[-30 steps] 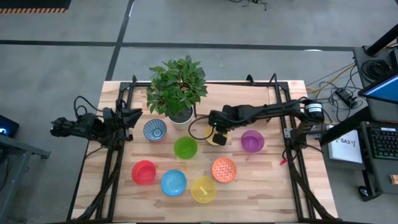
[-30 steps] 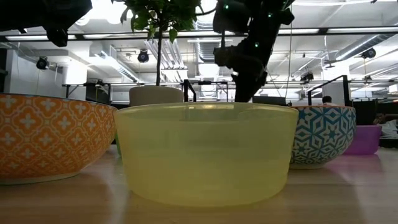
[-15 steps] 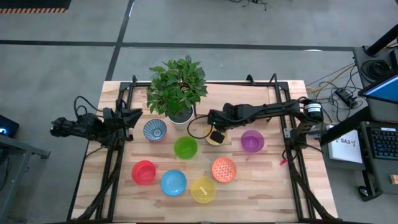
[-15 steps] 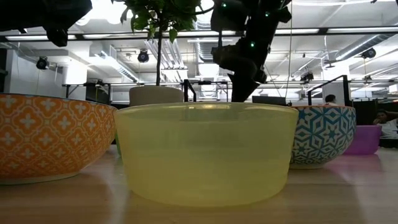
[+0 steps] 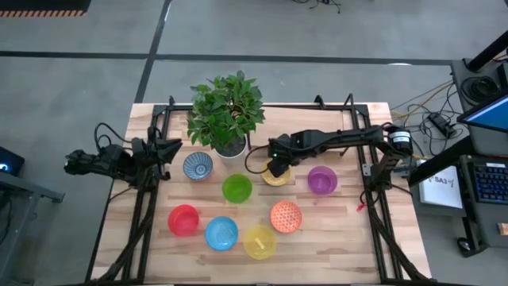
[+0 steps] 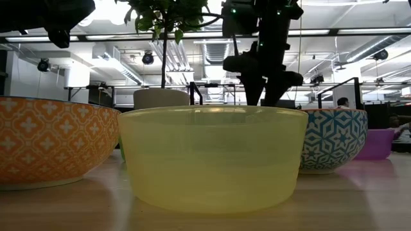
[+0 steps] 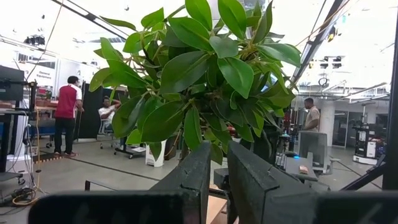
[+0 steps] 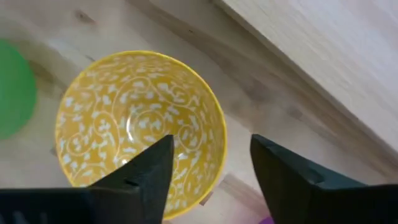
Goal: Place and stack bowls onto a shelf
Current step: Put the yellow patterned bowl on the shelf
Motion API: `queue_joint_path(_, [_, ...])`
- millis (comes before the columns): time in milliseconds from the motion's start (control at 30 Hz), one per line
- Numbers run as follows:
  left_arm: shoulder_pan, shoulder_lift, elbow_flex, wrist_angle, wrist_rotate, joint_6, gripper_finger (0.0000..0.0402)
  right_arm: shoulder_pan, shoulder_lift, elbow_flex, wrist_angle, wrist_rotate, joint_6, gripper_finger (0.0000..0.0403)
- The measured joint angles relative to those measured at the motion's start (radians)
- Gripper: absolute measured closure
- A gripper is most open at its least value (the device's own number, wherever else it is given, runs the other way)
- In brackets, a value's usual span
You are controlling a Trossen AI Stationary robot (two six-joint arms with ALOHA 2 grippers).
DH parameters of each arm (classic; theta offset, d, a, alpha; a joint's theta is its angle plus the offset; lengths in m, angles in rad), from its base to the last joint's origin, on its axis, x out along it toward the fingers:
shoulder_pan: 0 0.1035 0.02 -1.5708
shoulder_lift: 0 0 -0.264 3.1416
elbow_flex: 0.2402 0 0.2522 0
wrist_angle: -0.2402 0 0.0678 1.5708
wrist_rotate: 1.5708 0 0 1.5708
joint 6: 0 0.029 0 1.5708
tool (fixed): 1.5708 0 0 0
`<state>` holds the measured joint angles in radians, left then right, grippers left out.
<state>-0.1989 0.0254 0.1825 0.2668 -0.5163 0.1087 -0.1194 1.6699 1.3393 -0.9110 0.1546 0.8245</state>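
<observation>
The right gripper [image 5: 275, 170] hung with its jaws apart over the rim of the yellow patterned bowl [image 8: 140, 132], which sat on the surface near the middle, between the green bowl [image 5: 236, 188] and the purple bowl [image 5: 322, 179]. The left gripper [image 5: 171, 148] waited at the surface's left edge, jaws nearly together and empty.

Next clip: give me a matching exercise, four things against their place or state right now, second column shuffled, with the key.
Things:
1. yellow patterned bowl
2. right gripper
3. left gripper
4. purple bowl

Place or state:
A. parked at the table's left edge, facing the plant
B. open, above a bowl
C. right of the patterned yellow one
D. on the tabletop, not yet grasped, below open fingers

Pairs: 1-D, 2-B, 3-A, 4-C
</observation>
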Motion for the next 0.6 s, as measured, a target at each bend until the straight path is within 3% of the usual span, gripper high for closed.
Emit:
queue_joint_path(267, [0.0, 0.0, 0.0, -0.006, 0.0, 0.014, 0.0364, 0.017, 0.0, -0.067, 0.037, 0.002, 0.074, 0.0167])
queue_joint_path(600, [0.0, 0.0, 0.0, -0.007, 0.0, 0.014, 0.0364, 0.034, 0.001, -0.19, 0.209, 0.002, 0.155, 0.0209])
